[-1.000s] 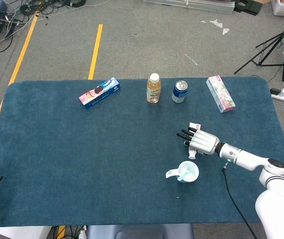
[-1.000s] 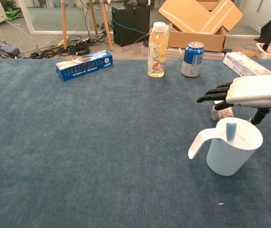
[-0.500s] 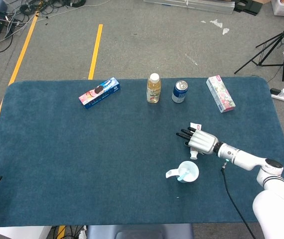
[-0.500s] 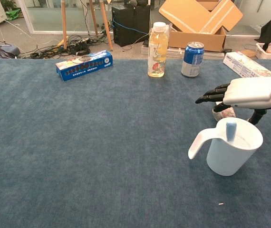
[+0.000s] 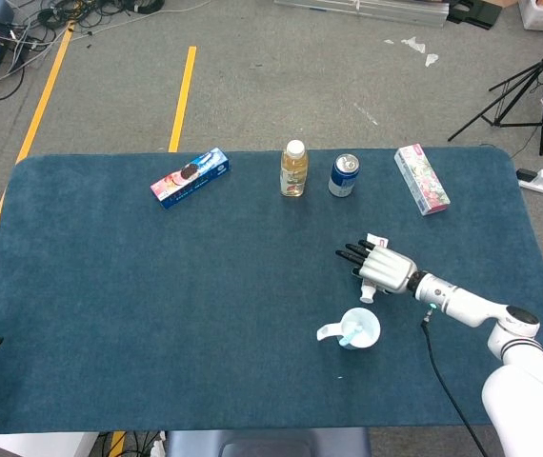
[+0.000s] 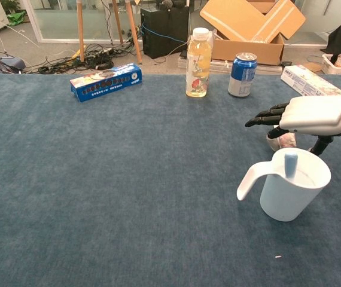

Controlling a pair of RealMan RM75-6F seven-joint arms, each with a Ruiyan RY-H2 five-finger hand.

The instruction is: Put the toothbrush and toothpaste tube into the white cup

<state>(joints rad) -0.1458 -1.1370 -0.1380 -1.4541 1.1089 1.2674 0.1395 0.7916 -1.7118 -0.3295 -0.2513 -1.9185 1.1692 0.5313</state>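
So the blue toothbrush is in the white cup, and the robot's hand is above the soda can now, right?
Not quite. The toothbrush is in the white cup, but the right hand is above the toothpaste tube, not the soda can, which stands farther back. The chest view shows this.

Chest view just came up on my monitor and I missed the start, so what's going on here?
The right hand hovers, fingers spread, over the toothpaste tube lying on the table just behind the white cup. It doesn't hold the tube yet. The toothbrush already stands in the cup. The left hand shows only at the left edge of the head view.
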